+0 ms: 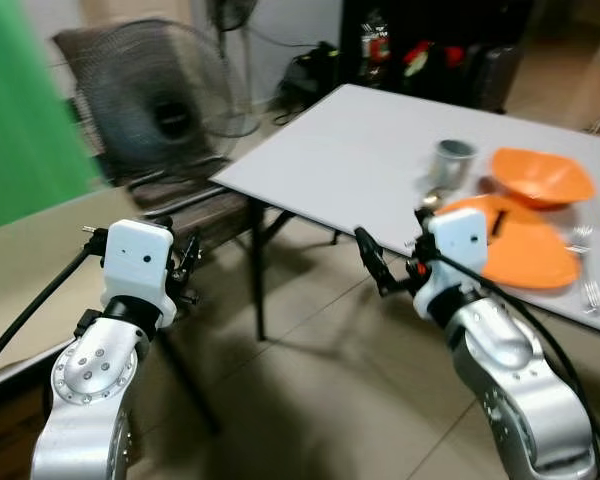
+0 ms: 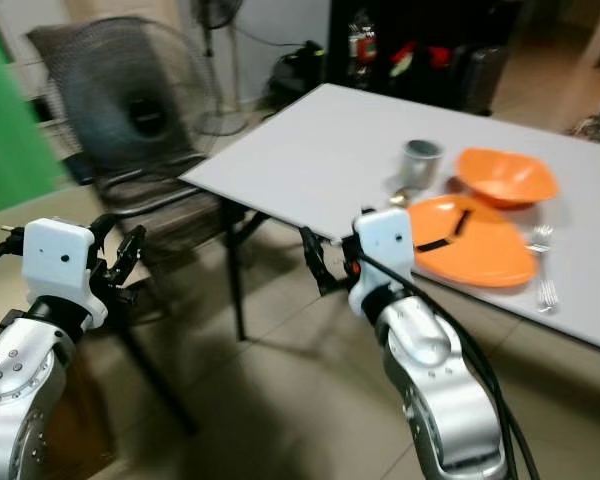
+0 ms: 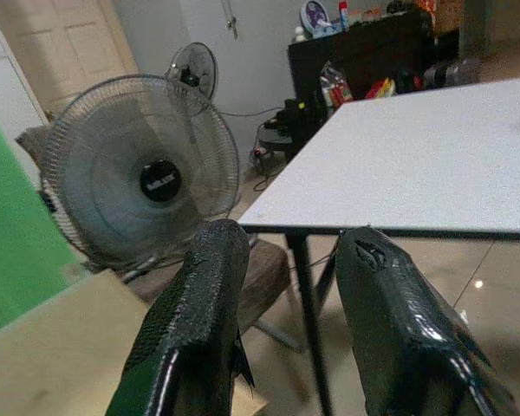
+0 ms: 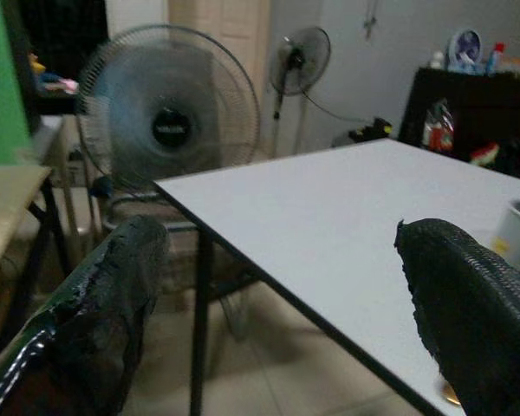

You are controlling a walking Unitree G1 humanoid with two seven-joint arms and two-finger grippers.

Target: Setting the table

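Observation:
A white table stands ahead on the right. On its right part lie a flat orange plate with black stripes on it, an orange bowl behind it, a grey cup to the left and a fork at the plate's right side. My right gripper hangs open and empty in front of the table's near edge, left of the plate. My left gripper is open and empty too, off to the left, near a chair.
A chair holding a large fan stands left of the table. A beige tabletop and a green screen are at my left. A dark cabinet stands behind the table. Tiled floor lies below.

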